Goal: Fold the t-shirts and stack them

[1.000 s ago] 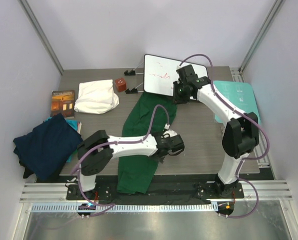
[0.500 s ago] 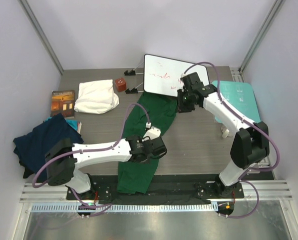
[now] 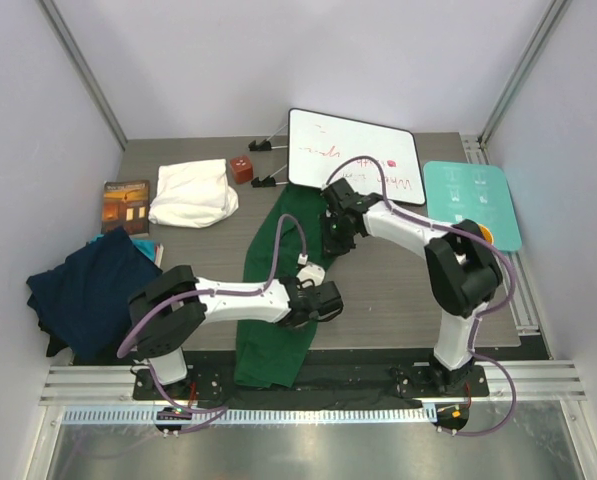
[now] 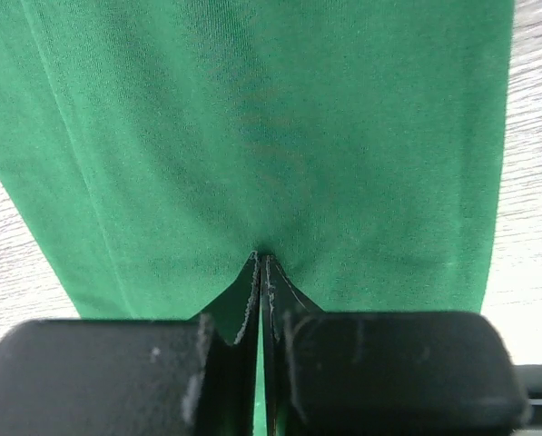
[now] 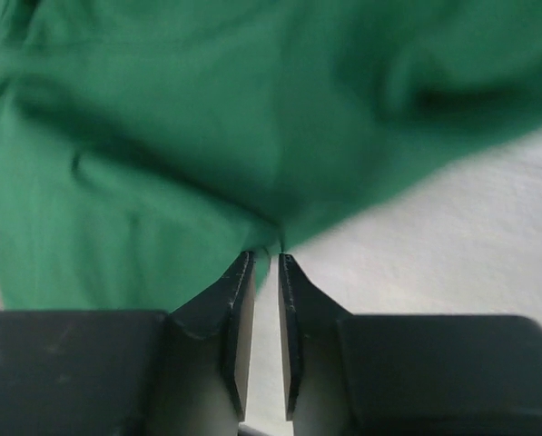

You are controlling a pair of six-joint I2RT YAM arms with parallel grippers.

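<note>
**Q:** Where's the shirt you're working on?

**A:** The dark green t-shirt (image 3: 270, 350) lies in a long narrow strip down the middle of the table (image 3: 398, 290). Its near end hangs over the front edge, and its far end stops just short of the whiteboard (image 3: 353, 150).

**Q:** And your fingers?

**A:** My left gripper (image 4: 261, 262) is closed tight on a small pinch of the green cloth, partway along the strip. The fabric draws up to my tips in a little tent and spreads out either side. My right gripper (image 5: 267, 254) is at the strip's right edge, nearer the far end. Its jaws stand a narrow way apart with the cloth's edge right at the tips. That wrist view is blurred, so I can't tell whether any cloth sits between them.

**Q:** How will it handle?

**A:** Light and limp, I'd judge. It won't hold a shape, and it will sag between my two grippers. A thin layer could also slide out of a shallow pinch. I'd rather take it at an edge or a fold, with a deep bite and my grippers well apart, so the span pulls flat.

**Q:** The others?

**A:** The cream-white t-shirt (image 3: 191, 193) sits folded at the far left. The navy blue t-shirt (image 3: 88, 285) is heaped at the left edge, partly off the table. I'd say the stack isn't begun.
</note>
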